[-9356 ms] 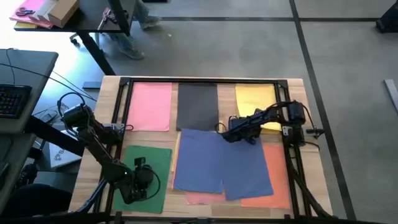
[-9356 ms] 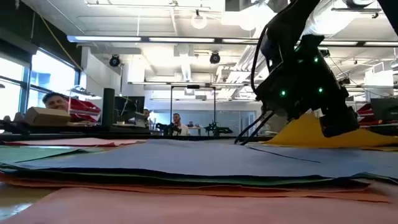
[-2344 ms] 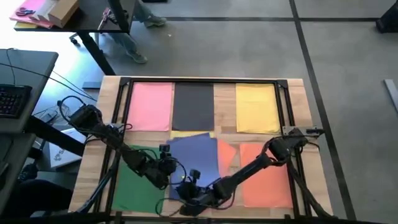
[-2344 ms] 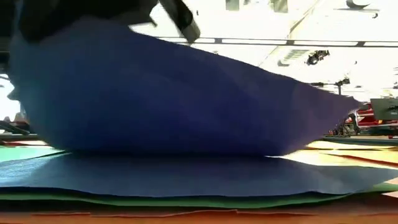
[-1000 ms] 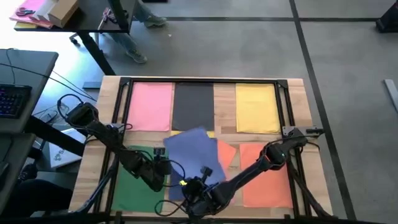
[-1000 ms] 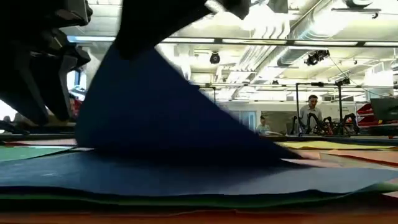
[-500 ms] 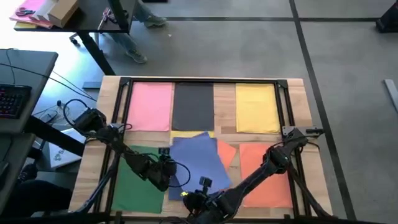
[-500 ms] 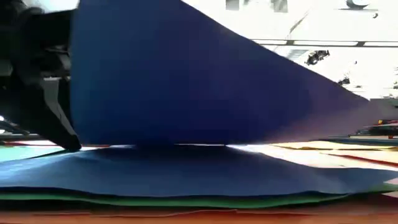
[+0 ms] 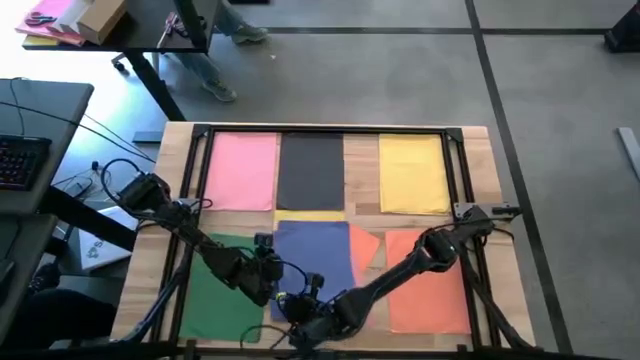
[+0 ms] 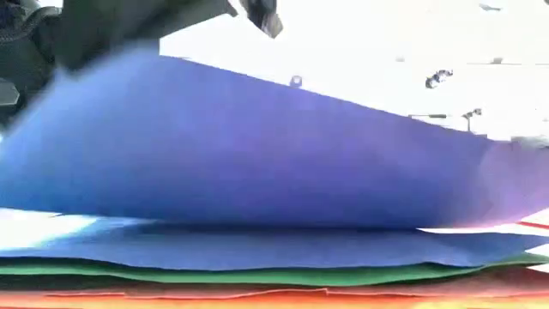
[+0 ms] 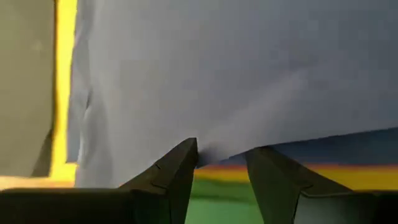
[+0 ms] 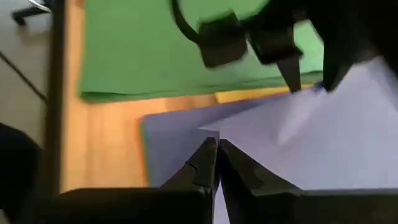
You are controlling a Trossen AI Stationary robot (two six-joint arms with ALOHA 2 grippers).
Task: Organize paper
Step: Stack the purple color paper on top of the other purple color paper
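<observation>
A blue sheet [image 9: 312, 262] of paper lies in the middle of the table's near half, on top of a mixed stack; its near edge is lifted, so that in the low view it arches as a broad blue curve [image 10: 257, 154] above a second blue sheet [image 10: 283, 245], with green and orange edges showing beneath. A yellow sheet edge [image 9: 312, 214] shows just beyond the blue sheet's far edge. The right gripper [image 12: 216, 163] is clenched on the lifted near edge of the blue sheet, its two dark fingers pressed together with the paper between them; in the high view it sits at the table's near edge [image 9: 308, 322]. The left gripper [image 11: 222, 163] is at the blue sheet's left edge, its fingers parted with the paper's edge lying in the gap between them; the high view places it just left of the sheet [image 9: 268, 272]. Around the stack lie single sheets: a green sheet [image 9: 222, 290] to its left, an orange sheet [image 9: 428, 280] to its right, and along the far side a pink sheet [image 9: 241, 170], a dark grey sheet [image 9: 311, 170] and a yellow sheet [image 9: 412, 172], side by side. All rest on the wooden table [image 9: 160, 200].
</observation>
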